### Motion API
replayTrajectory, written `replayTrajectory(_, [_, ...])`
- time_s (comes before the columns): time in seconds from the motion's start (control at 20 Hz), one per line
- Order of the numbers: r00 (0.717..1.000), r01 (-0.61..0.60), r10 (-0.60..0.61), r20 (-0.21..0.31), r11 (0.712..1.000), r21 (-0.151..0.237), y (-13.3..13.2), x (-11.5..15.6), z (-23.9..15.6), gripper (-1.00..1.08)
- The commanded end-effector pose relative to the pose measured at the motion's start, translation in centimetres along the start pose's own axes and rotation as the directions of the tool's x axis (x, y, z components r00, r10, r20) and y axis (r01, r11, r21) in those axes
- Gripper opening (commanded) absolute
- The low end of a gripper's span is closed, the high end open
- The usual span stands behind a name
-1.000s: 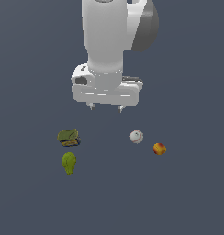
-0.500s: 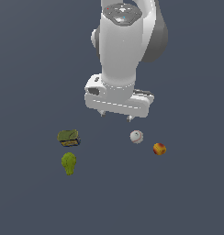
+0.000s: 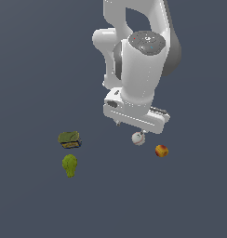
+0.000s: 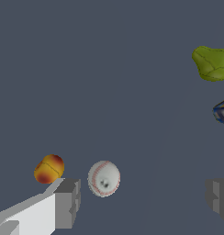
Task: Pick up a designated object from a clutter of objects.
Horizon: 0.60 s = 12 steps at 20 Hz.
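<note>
Lying just beside the red-yellow fruit point(image 3: 162, 150), at its 10 o'clock in the exterior view: white baseball point(image 3: 138, 138). Well apart at 9 o'clock: olive boxy item point(image 3: 70, 139), green lumpy fruit point(image 3: 70, 165) below it. Hand point(image 4: 142, 198) spread wide, empty, poised over the baseball; arm upright.

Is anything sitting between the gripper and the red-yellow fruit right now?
Nothing lies on it or covers it. The red-yellow fruit sits apart from the white baseball, which lies just beside it and nearer the open gripper, so a descent may brush it.
</note>
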<state>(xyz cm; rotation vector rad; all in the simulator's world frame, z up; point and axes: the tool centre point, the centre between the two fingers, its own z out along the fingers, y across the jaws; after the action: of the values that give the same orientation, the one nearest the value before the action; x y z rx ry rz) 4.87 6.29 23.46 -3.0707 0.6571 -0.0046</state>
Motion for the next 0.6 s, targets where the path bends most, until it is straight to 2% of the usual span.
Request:
replayTrajectory(0.0, [0.999,-0.051,0.051,0.002,0.999,0.002,-1.3,-0.2,1.0,1.0])
replayTrajectory(0.25, [0.989,-0.149,0.149,0.006,0.989,0.004,-3.7,-0.8,2.9,1.0])
replayTrajectory(0.55, [0.964,-0.265,0.265,0.009,0.964,0.004,-6.6,-1.8,5.3,1.0])
